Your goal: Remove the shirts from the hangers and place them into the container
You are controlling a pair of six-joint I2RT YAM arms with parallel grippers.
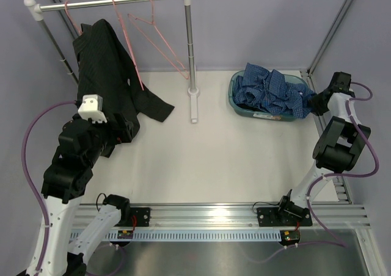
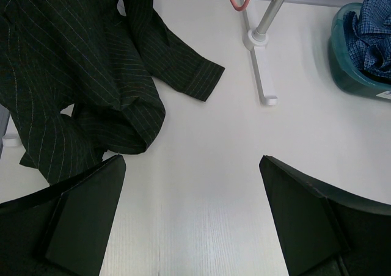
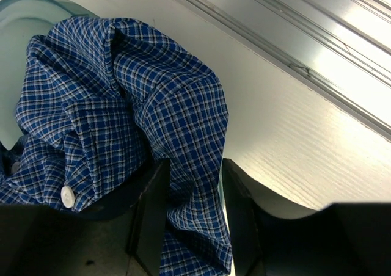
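Note:
A dark pinstriped shirt (image 1: pixel 104 62) hangs from the leftmost pink hanger (image 1: pixel 69 14), and its sleeve trails onto the table. Two more pink hangers (image 1: pixel 160 39) hang bare on the rail. My left gripper (image 2: pixel 191 160) is open above bare table, just right of the dark shirt's (image 2: pixel 79 74) hem. The blue check shirt (image 1: pixel 269 90) is heaped in the teal container (image 1: pixel 234 87) and spills over its right side. My right gripper (image 3: pixel 195 166) is closed in on a hanging fold of the blue shirt (image 3: pixel 122 93) beside the container's rim (image 3: pixel 36 1); the cloth fills the gap between the fingers.
A white-and-silver rail (image 1: pixel 110 3) spans the back left, and its right post and foot (image 1: pixel 194 99) stand mid-table. A metal frame post (image 1: pixel 333 29) rises behind the container. An aluminium frame rail (image 3: pixel 305 38) runs close along the right gripper's side.

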